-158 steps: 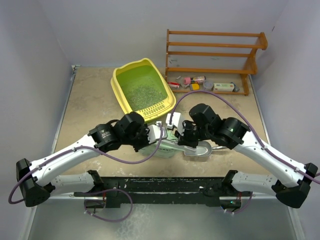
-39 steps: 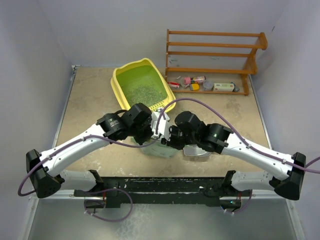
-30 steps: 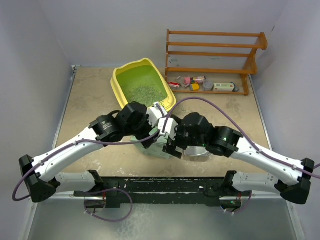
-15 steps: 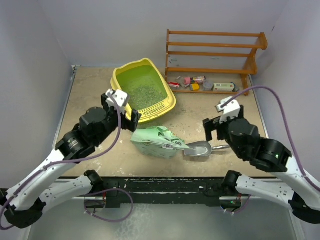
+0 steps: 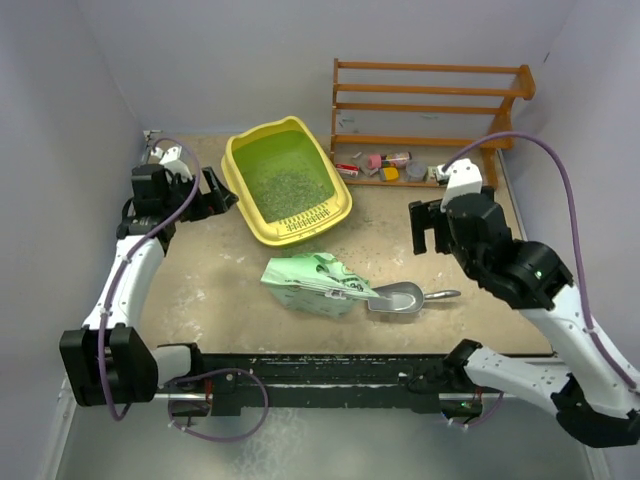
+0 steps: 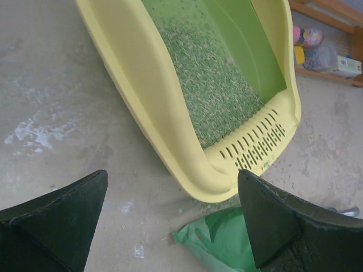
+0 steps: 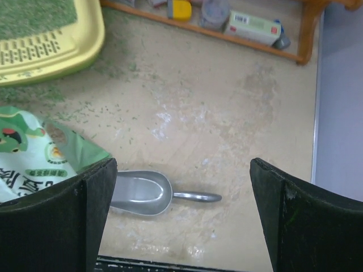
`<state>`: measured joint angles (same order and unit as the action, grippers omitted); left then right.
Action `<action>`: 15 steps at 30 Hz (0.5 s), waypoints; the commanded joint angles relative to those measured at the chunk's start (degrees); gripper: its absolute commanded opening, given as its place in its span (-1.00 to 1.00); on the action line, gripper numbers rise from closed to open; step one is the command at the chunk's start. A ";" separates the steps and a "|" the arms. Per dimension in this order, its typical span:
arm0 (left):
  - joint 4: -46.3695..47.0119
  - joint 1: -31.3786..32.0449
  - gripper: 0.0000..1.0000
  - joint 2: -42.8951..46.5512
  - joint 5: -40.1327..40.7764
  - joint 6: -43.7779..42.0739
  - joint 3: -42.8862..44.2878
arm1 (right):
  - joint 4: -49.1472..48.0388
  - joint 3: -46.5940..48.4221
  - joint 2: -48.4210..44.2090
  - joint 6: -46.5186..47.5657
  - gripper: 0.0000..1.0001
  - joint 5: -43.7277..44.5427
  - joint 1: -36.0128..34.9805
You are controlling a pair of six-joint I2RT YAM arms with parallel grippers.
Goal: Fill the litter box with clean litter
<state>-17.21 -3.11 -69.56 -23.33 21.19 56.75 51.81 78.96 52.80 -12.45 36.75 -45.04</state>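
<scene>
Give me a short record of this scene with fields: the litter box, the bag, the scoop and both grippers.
litter box: yellow tray, grey-green litter on part of its floor
bag: lying on the table near the grille end, unheld
scoop: on the table, bowl beside the bag
left gripper: open, empty
right gripper: open, empty

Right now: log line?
left gripper open | right gripper open | litter box holds clean litter | litter bag flat, metal scoop beside

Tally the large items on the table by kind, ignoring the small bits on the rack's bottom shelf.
litter box: 1
litter bag: 1
scoop: 1
wooden rack: 1
Total: 4
</scene>
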 commanded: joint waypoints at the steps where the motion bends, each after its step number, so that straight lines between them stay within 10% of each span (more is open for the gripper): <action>1: 5.99 -0.49 0.98 2.24 -9.06 3.56 -2.31 | -1.86 -1.92 3.24 0.70 1.00 -16.24 12.15; 15: 6.14 -0.41 0.98 16.55 0.96 -1.70 -10.17 | -13.89 -9.97 9.96 -10.93 1.00 -56.32 60.60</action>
<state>-13.30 -3.57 -57.41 -25.89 21.65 47.99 43.40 72.18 66.22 -17.65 -7.70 8.75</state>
